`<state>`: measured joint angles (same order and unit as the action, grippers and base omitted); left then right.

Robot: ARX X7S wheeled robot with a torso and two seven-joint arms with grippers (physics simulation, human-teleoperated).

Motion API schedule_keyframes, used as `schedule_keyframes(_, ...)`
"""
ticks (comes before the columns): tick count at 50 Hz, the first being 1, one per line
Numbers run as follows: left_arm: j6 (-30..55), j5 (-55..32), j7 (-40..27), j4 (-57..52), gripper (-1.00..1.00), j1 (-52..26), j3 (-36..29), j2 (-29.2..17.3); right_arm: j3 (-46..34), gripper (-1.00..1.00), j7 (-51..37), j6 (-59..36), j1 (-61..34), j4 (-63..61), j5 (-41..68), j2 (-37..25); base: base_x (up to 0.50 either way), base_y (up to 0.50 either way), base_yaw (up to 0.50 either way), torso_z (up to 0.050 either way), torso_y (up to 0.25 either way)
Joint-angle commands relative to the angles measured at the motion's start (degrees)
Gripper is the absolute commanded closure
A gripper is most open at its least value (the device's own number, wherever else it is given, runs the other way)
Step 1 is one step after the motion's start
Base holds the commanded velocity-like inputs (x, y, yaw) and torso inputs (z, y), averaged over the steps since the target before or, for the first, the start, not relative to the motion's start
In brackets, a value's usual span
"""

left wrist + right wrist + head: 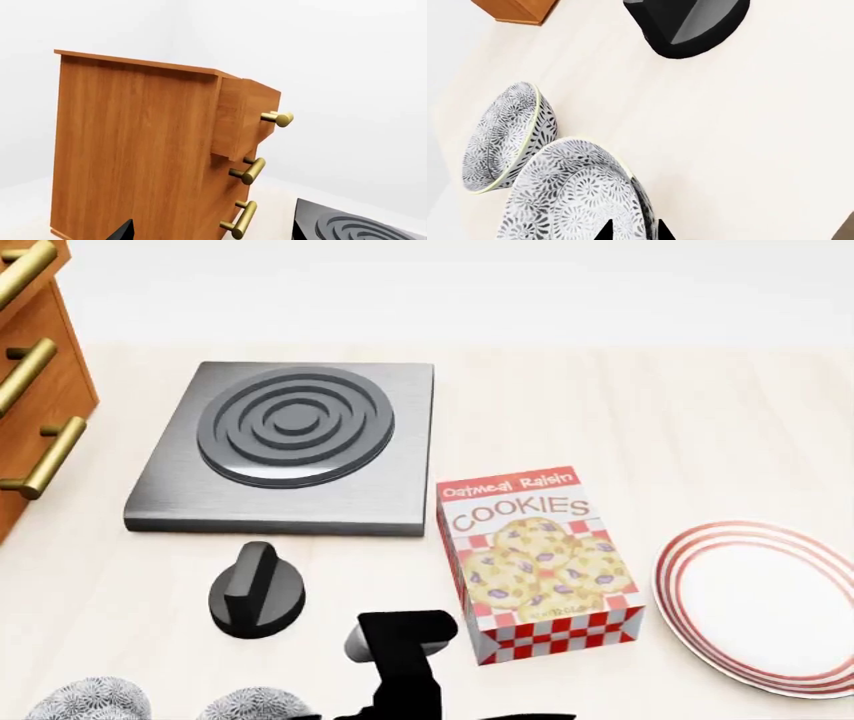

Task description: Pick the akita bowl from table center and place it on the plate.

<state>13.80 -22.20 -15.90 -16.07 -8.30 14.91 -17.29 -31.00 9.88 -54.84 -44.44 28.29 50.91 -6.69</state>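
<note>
Wooden drawer cabinet point(34, 380), brass handles, far left. Two speckled bowls at the near edge: spare bowl point(87, 700), then akita bowl point(254, 704), right claw point(630, 235) at its rim, gripping it. Hotplate point(294, 445). Black knob point(256, 590). Box lettered "Oatmeal Raisin COOKIES" point(538, 565). Red-ringed plate point(767, 605), far right. Left claw point(123, 231): state unreadable.

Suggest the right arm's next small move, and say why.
Probably raise the right gripper slightly with the nearer akita bowl: its fingertips sit right at the bowl's wall, closed on its rim, and the plate still lies empty beyond the cookie box.
</note>
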Motion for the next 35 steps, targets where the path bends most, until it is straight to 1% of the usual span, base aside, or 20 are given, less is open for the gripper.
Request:
schedule_keyframes(1,0.1,-0.4,-0.2,-0.4,-1.0,0.2,0.0,-0.2,-1.1,1.0,-0.3,0.6,1.3,-0.1,2.0,0.3,0.0,0.0,0.0,0.0,0.0)
schedule_keyframes(6,0.1,-0.5,-0.3,-0.6,-1.0,0.2,0.0,-0.3,-0.7,1.0,-1.1,0.8,1.4,-1.0,2.5,0.0,0.0,0.0,0.0,0.0,0.0)
schedule_keyframes(12,0.2,-0.7,-0.3,-0.6,-1.0,0.2,-0.1,-0.4,1.4,1.0,-4.5,1.5,1.9,-5.4,3.8,-1.2,0.0,0.0,0.0,0.0,0.0)
schedule_keyframes(23,-0.1,-0.9,-0.4,-0.8,-1.0,0.6,-0.3,-0.4,3.4,1.0,-10.0,5.4,4.2,-22.0,3.0,-5.4,0.0,0.0,0.0,0.0,0.0)
schedule_keyframes(31,0.2,-1.1,-0.6,-1.5,-1.0,0.8,-0.4,-0.6,5.2,1.0,-15.6,7.6,5.4,-36.4,1.4,-9.5,0.0,0.0,0.0,0.0,0.0)
schedule_keyframes(35,0.3,-1.3,-0.7,-1.7,-1.0,0.6,-0.4,-0.7,6.6,1.0,-16.8,9.0,5.4,-40.5,1.1,-11.0,0.0,0.0,0.0,0.0,0.0)
